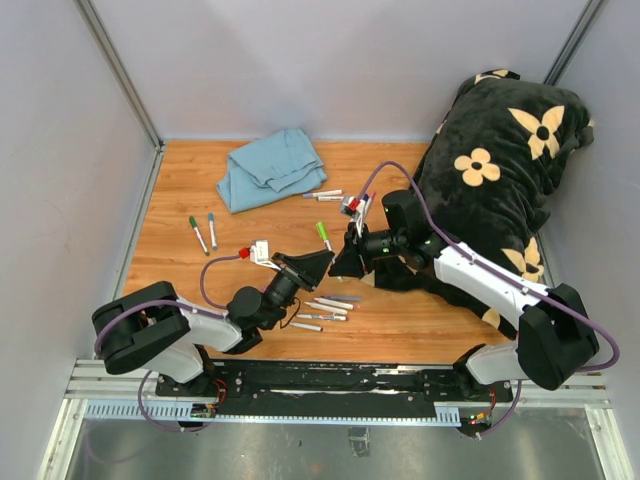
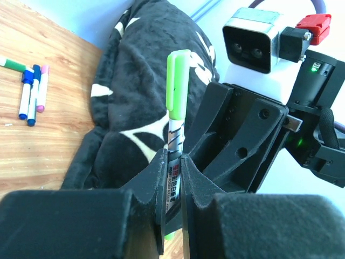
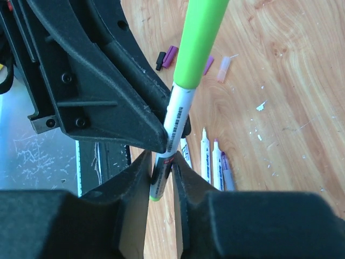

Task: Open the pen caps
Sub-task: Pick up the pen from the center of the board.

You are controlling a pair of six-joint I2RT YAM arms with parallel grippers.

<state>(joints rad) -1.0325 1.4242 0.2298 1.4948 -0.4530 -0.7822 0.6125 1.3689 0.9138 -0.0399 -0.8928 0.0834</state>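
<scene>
Grips a marker (image 2: 173, 135) by its white printed barrel with the left gripper (image 2: 173, 159), fingers (image 2: 156, 178) pinched tight against both sides of it. Points that marker up and away from the left wrist camera, with the green cap (image 2: 178, 81) seated on the far end, clear of both grippers and raised above the table (image 1: 400, 320). Brackets the lower end of the same barrel with the right gripper (image 3: 161, 170), just below the left gripper's fingertips and very close on either side; cannot tell from the right wrist view whether closed onto the barrel or a hair short of it. Shows a small green stub at the marker's bottom end, down between the right fingers. Meets nose to nose over the middle of the wooden table in the top view, reaching in from the left with one arm and from the right with the other. Finds loose caps (image 3: 171, 55) on the wood beyond the held marker in the right wrist view: purple, black and paler pink, lying near one another. Finds a row of markers (image 1: 325, 305) side by side on the table under the grippers. Finds two markers (image 1: 205, 233) on the left of the table, one green-capped and one blue-capped, well apart from the grippers. Picks out a bunch of markers (image 2: 29, 91) with blue, pink and green caps in the left wrist view, near the pillow (image 1: 500, 170), black with cream flowers, along the table's right side. Places a crumpled blue cloth (image 1: 268, 168) at the back left.
</scene>
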